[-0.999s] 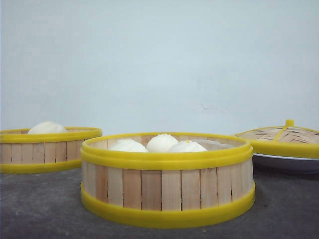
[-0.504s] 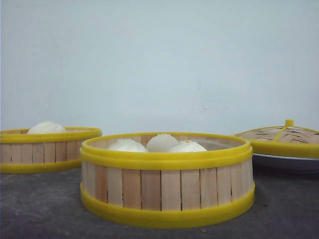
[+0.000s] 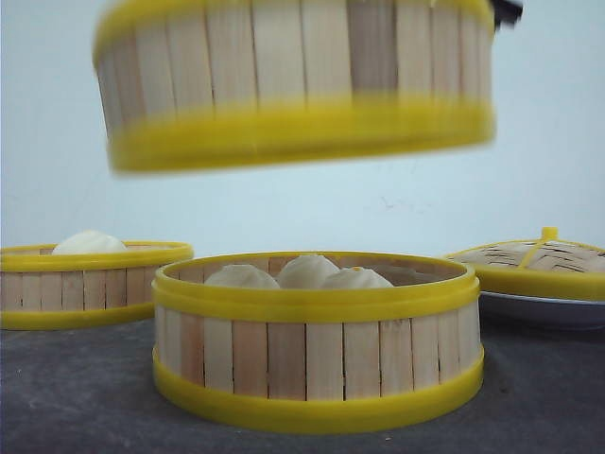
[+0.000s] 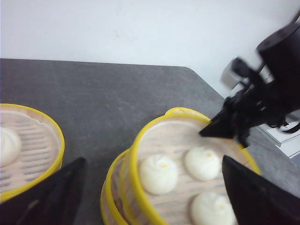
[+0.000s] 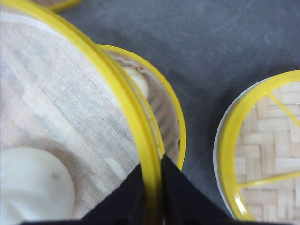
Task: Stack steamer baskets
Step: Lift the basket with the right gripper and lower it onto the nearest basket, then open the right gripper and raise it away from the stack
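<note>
A steamer basket (image 3: pixel 298 80) has arrived overhead, rim pinched by the right end effector (image 5: pixel 151 190).

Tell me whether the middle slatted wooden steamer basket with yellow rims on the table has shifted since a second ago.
No. The middle steamer basket sits in the same spot relative to the left basket; a third basket now hangs above it.
</note>
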